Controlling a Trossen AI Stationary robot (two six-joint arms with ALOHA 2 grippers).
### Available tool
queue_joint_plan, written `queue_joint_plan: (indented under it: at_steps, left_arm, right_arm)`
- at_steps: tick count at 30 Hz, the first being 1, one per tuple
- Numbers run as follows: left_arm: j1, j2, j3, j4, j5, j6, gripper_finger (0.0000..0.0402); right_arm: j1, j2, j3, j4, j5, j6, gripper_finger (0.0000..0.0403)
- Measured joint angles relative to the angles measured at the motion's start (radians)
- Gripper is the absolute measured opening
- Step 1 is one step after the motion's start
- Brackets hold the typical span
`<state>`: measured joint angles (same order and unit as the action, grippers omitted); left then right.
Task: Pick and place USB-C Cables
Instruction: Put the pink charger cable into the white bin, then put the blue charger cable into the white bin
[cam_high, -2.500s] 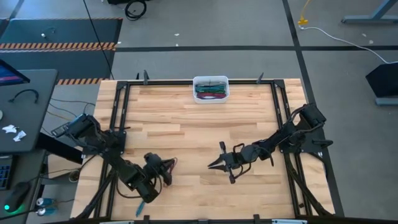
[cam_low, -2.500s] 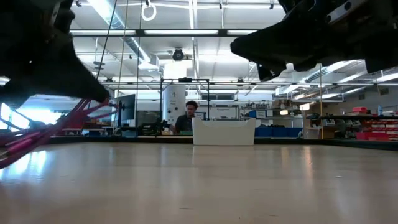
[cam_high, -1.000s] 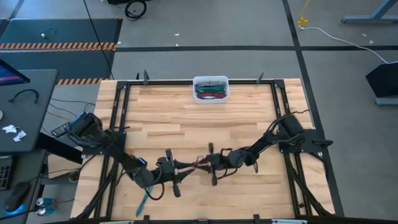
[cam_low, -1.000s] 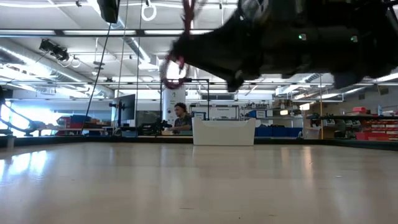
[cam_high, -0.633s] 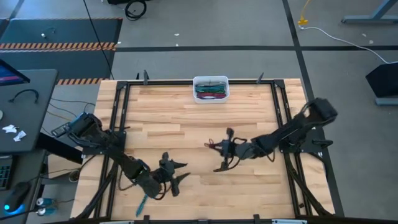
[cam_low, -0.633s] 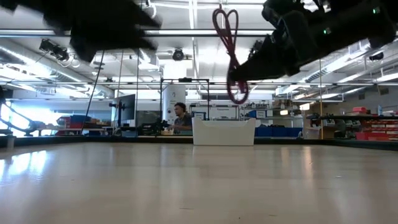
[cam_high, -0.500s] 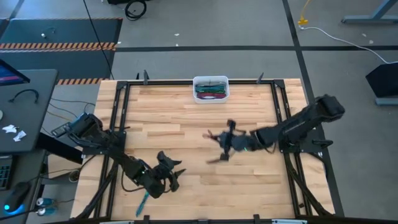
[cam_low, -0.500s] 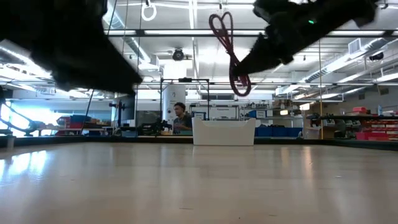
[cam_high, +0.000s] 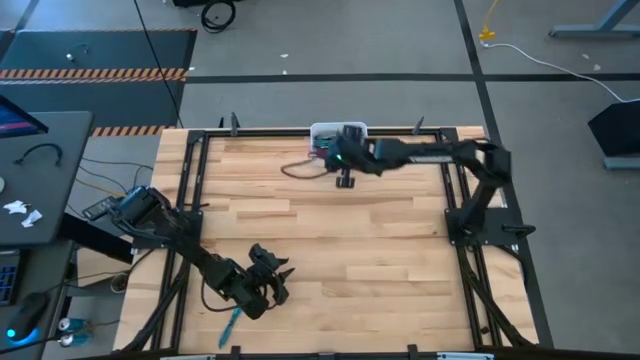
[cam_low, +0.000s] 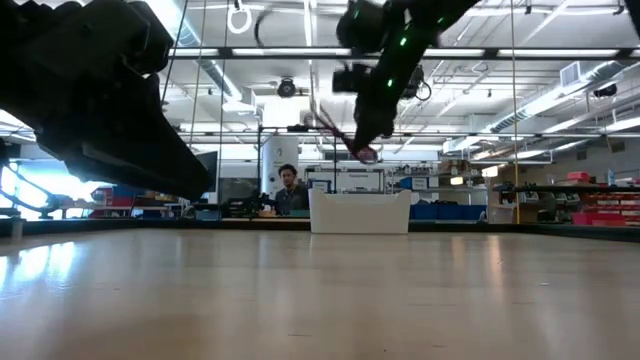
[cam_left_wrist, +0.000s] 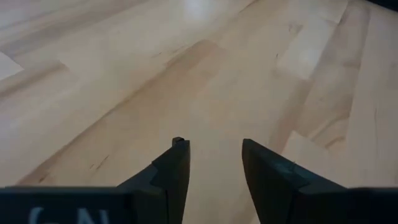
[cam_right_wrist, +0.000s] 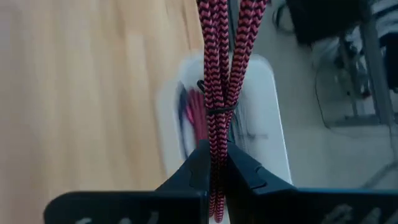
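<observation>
My right gripper (cam_high: 336, 160) is shut on a maroon-and-black braided USB-C cable bundle (cam_right_wrist: 224, 56), just in front of the white bin (cam_high: 328, 128) at the table's far edge. The bin (cam_right_wrist: 267, 118) holds other cables, blurred behind the bundle. In the low view the bundle (cam_low: 345, 138) hangs above the bin (cam_low: 360, 212). My left gripper (cam_high: 272, 282) is open and empty low over the wood near the table's front left; the left wrist view shows its gap (cam_left_wrist: 214, 163) over bare boards. My right gripper pinches the folded bundle near one end (cam_right_wrist: 215, 167) between its two fingers, several strands together. The fingers lie along the bundle. The rest of the bundle (cam_high: 298, 168) trails from the fingers toward the table's left, clear of the table, its strands tied by a thin band (cam_right_wrist: 219, 110).
A black metal frame (cam_high: 200, 170) runs round the wooden table top. Bare wood (cam_high: 330, 240) lies between the two arms. A person (cam_low: 290, 190) sits far behind the table in the room.
My right gripper has taken the maroon bundle from my left gripper at the table's near middle. It has carried it up and toward the far edge to the white bin. My left gripper has let go and drawn back a little toward the near left, open.
</observation>
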<state>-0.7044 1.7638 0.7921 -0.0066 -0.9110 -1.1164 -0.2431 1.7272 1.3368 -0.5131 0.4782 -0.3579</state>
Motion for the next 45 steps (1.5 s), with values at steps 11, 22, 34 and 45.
queue_joint_plan:
  at_steps: [11,22,34,45]
  left_arm:
    - [0.0,0.0,0.0,0.02,0.016,0.001,0.0145]
    - [0.0,0.0,0.0,0.022,0.017,0.002,0.0146]
    - [-0.01,0.0,0.0,0.035,0.019,0.001,0.0146]
    - [-0.035,0.0,0.0,0.044,0.02,0.001,0.0143]
  right_arm:
    - [-0.186,0.212,0.098,-0.077,0.003,-0.115,0.0027]
    - [-0.207,0.251,0.097,-0.083,0.044,-0.113,0.0049]
    - [-0.211,0.228,0.096,-0.078,0.133,-0.038,0.0154]
    - [-0.034,-0.096,-0.11,0.19,-0.06,-0.015,0.0109]
